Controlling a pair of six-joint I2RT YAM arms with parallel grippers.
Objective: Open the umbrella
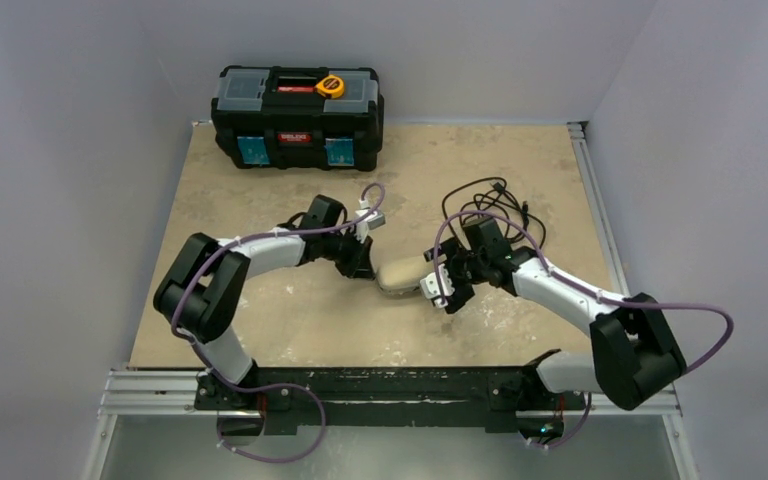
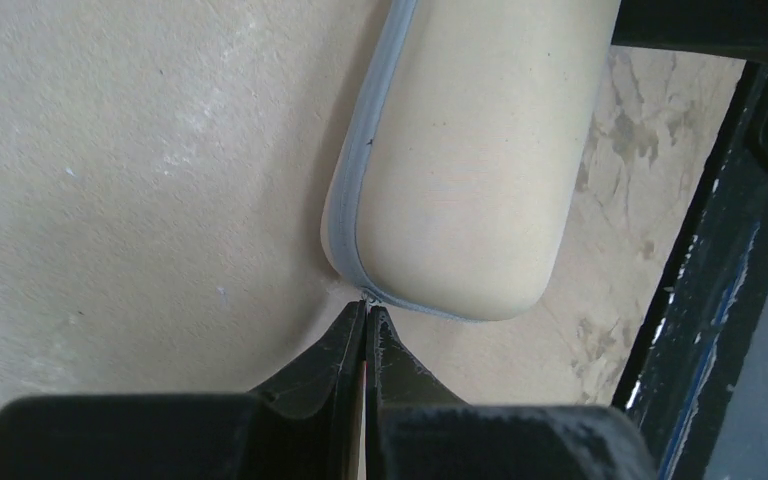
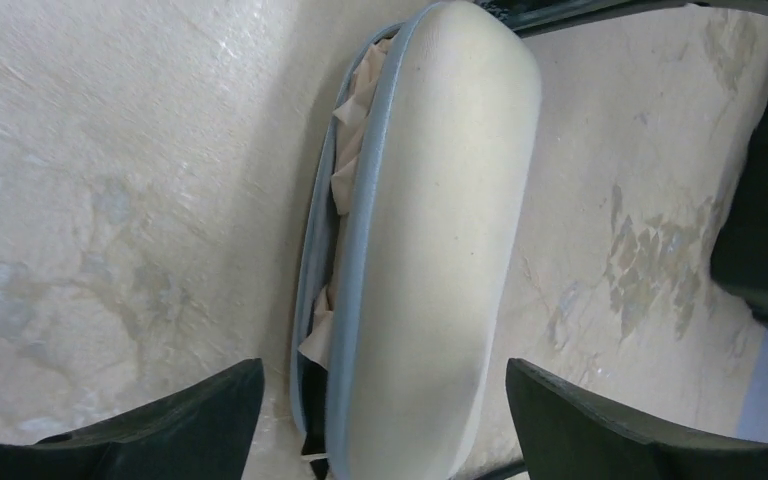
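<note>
The umbrella lies inside a cream oblong case [image 1: 400, 272] with a grey zip, at mid table. In the right wrist view the case [image 3: 440, 220] gapes along its left side. Crumpled beige umbrella fabric [image 3: 348, 140] and a strip of black [image 3: 313, 420] show in the gap; shaft, handle and strap are hidden. My left gripper [image 1: 368, 268] is shut, its tips [image 2: 367, 312] pinching the small zip pull [image 2: 369, 296] at the case's rounded end [image 2: 460, 170]. My right gripper [image 1: 442, 285] is open, its fingers [image 3: 385, 375] straddling the case's other end without touching it.
A black toolbox [image 1: 297, 118] with a yellow tape measure [image 1: 330, 86] on its lid stands at the back left. A tangle of black cable [image 1: 490, 205] lies behind the right gripper. Metal rails [image 1: 585, 190] edge the table on the right.
</note>
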